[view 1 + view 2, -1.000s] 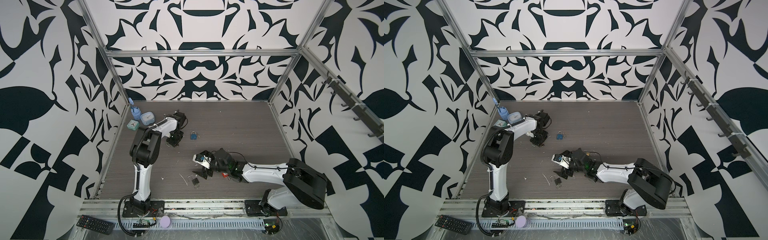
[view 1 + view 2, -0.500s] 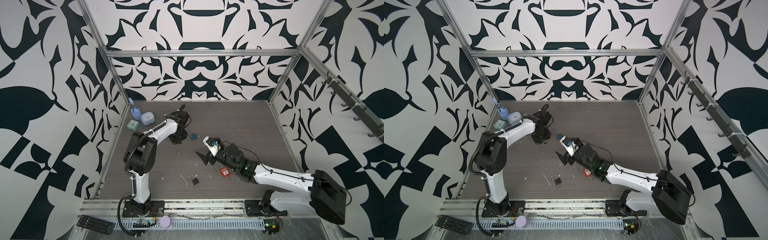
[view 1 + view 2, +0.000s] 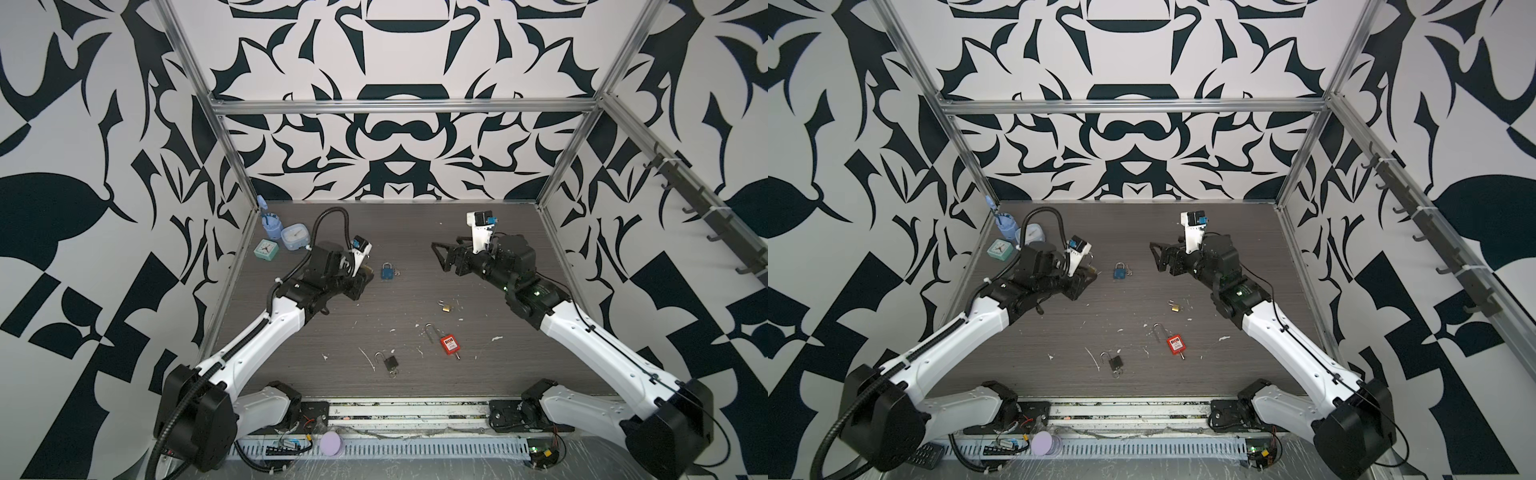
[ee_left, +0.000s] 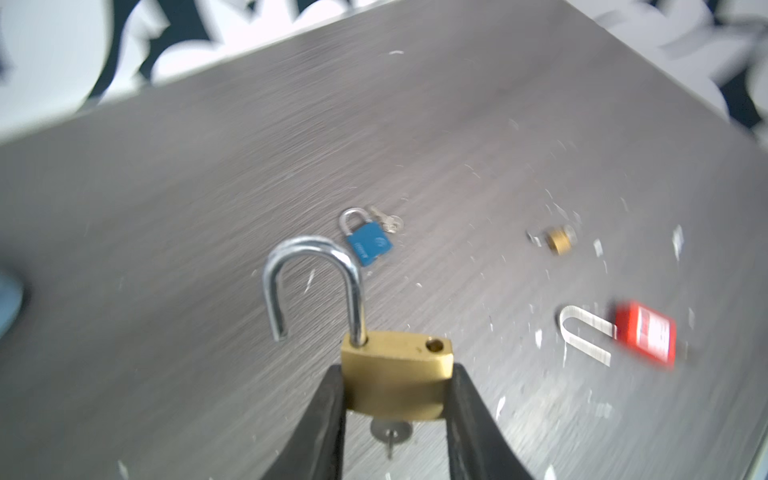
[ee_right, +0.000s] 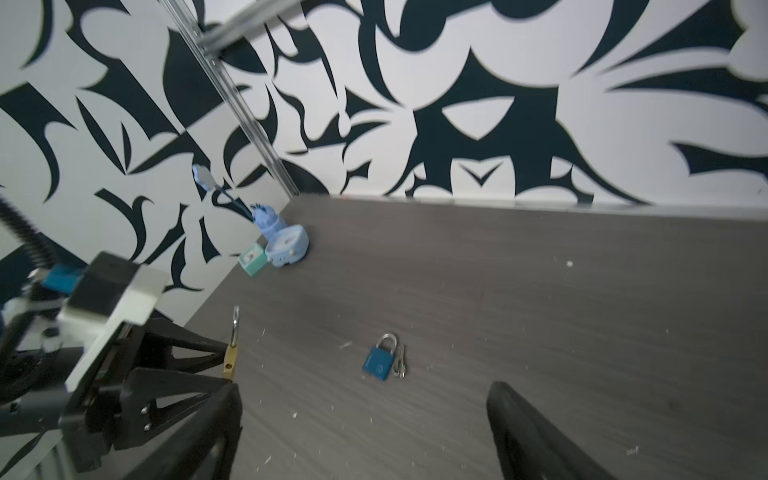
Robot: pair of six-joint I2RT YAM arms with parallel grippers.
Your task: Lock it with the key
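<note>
One brass padlock point(image 4: 397, 386), its steel shackle point(image 4: 309, 243) swung open, is clamped by its body between the jaws of our left gripper point(image 4: 395, 372), above the dark wood-grain tabletop point(image 4: 208, 166). A small silver key point(image 4: 390, 432) pokes from its underside. Our right gripper point(image 3: 441, 257) hangs spread wide, holding nothing, well apart from the lock. Between them we see a closed blue padlock point(image 3: 387, 271) lying flat, keys point(image 5: 400, 361) just beside it.

clocks point(image 3: 293, 237) — table point(image 3: 415, 232) back-left corner | closed padlock point(image 3: 388, 272) — centre, keys point(image 3: 397, 272) just right | long-shackle padlock point(image 3: 449, 343) before small padlock point(image 3: 446, 308)
</note>
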